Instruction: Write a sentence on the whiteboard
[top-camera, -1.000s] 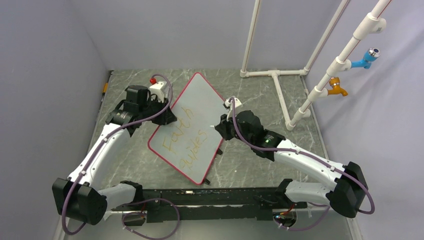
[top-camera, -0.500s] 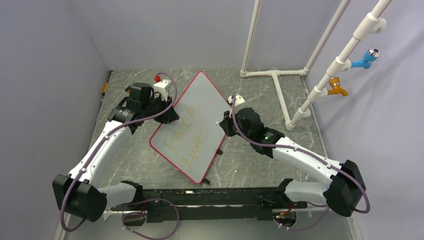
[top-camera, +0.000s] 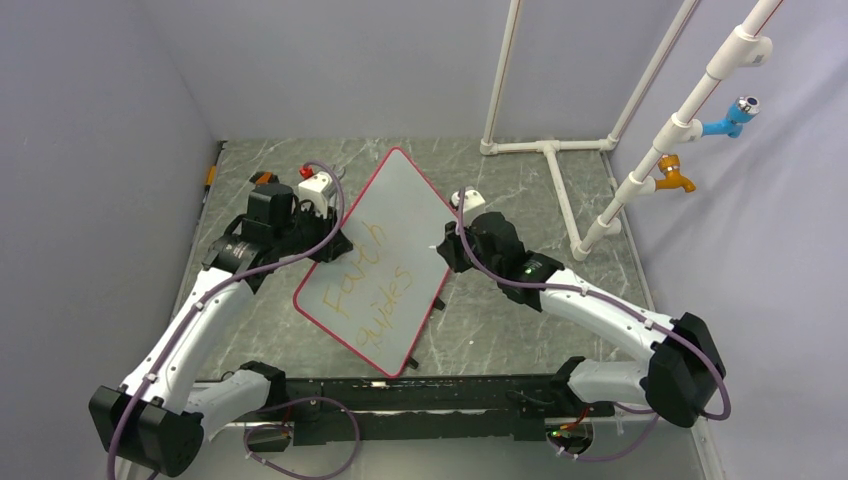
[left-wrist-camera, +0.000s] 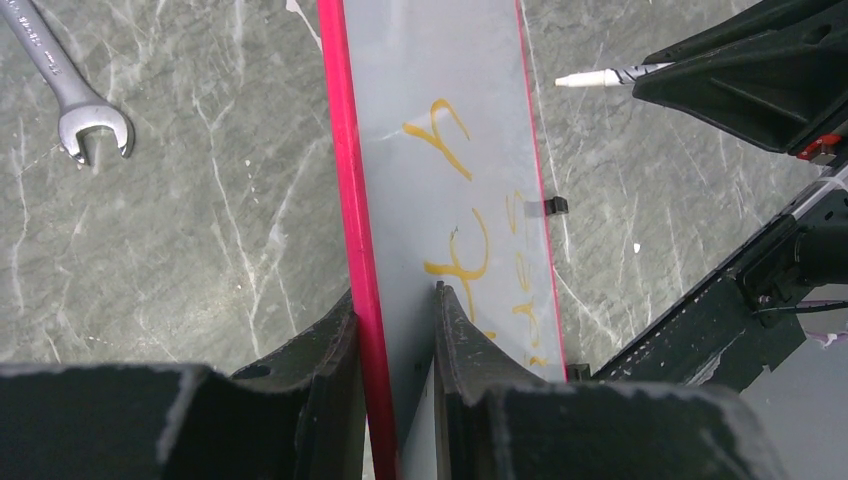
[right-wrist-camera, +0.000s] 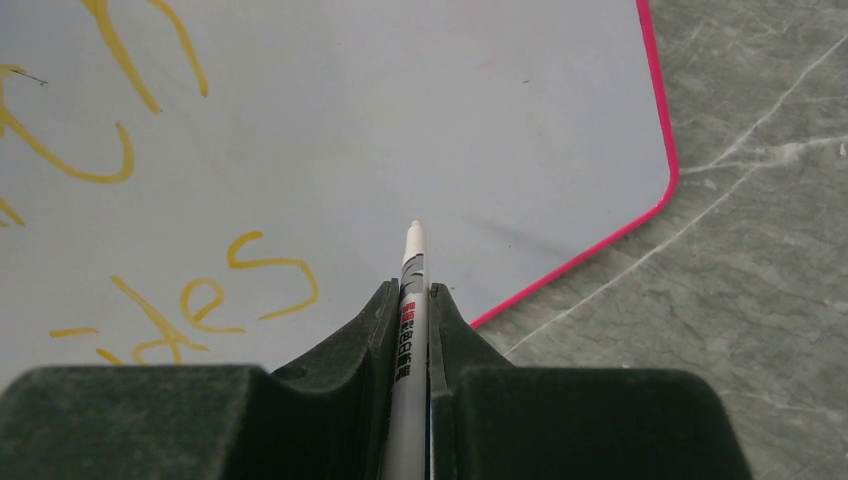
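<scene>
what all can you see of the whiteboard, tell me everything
The whiteboard is a flat glossy white panel with a thin red rim, rounded corners and small black clips on one edge. It sits cornerwise on the table, apparently tipped up where the left gripper clamps its rim. Yellow writing, "Faith guides", covers its near half; the rest is blank. The right gripper holds a marker over the blank part; contact is unclear.

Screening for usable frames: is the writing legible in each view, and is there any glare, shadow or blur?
Top external: even light, the sentence sharp and readable on the whiteboard. Left wrist: board steeply foreshortened, letters squeezed; left gripper dark. Right wrist: only letter fragments in frame; the marker throws a faint soft shadow; right gripper near black.
</scene>
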